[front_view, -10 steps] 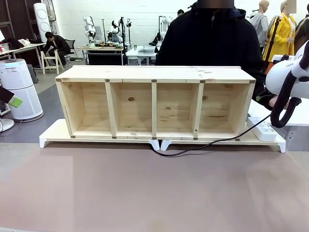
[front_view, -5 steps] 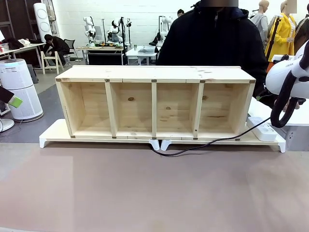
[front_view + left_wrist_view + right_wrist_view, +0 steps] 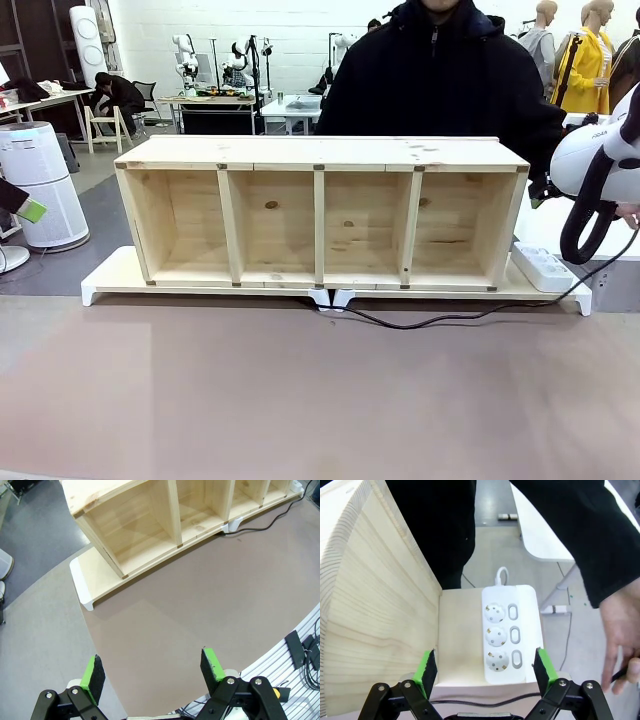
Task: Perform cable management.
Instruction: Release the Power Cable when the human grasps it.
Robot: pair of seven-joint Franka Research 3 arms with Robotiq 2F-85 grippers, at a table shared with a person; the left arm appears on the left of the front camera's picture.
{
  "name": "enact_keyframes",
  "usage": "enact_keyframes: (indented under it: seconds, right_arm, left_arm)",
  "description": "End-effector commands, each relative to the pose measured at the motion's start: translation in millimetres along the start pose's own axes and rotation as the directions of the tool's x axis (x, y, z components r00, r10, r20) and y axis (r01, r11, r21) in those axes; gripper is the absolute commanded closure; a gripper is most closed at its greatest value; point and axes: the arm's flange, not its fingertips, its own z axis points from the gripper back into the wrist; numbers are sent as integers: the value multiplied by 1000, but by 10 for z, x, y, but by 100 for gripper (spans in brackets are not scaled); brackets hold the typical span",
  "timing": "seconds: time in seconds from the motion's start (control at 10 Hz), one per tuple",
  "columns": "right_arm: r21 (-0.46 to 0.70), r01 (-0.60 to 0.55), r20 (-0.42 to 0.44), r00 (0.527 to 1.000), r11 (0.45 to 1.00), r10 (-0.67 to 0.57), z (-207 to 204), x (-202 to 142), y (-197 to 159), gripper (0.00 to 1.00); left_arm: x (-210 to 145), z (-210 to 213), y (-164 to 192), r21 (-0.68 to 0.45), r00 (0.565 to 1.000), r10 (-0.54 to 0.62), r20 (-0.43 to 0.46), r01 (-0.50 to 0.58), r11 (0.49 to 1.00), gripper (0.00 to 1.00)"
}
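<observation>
The thin black cable (image 3: 440,320) comes out from under the middle of the wooden shelf (image 3: 320,150). It runs right along the table, then rises to a person's hand (image 3: 630,212) at the right edge. In the right wrist view that hand (image 3: 620,630) pinches a black piece of cable (image 3: 625,673), and another stretch of cable (image 3: 485,700) lies just below the white power strip (image 3: 507,635). My right gripper (image 3: 485,667) hangs open above the strip, holding nothing. Over bare table at the front left, my left gripper (image 3: 152,670) is open and empty, far from the cable (image 3: 260,527).
The shelf rests on two white risers (image 3: 110,280) across the back of the brown table. The power strip (image 3: 543,268) sits on the right riser's end beside the shelf. The person in a black coat (image 3: 440,80) stands behind the shelf. My white right arm (image 3: 600,160) is at the right edge.
The cable no longer runs up to the power strip. The person's hand has drawn its end out to the right, and the cable now lies lower on the table. Both grippers have stayed put.
</observation>
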Motion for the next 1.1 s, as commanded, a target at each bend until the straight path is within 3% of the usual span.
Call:
enact_keyframes:
  seconds: [0.0, 1.0]
  right_arm:
    - [-1, 5, -8, 1000, 1000, -5, 0, 0, -10, 0]
    - [-1, 5, -8, 1000, 1000, -5, 0, 0, -10, 0]
  left_arm:
    - [17, -17, 15, 6, 1000, 1, 9, -1, 1000, 0]
    - [17, -17, 15, 6, 1000, 1, 9, -1, 1000, 0]
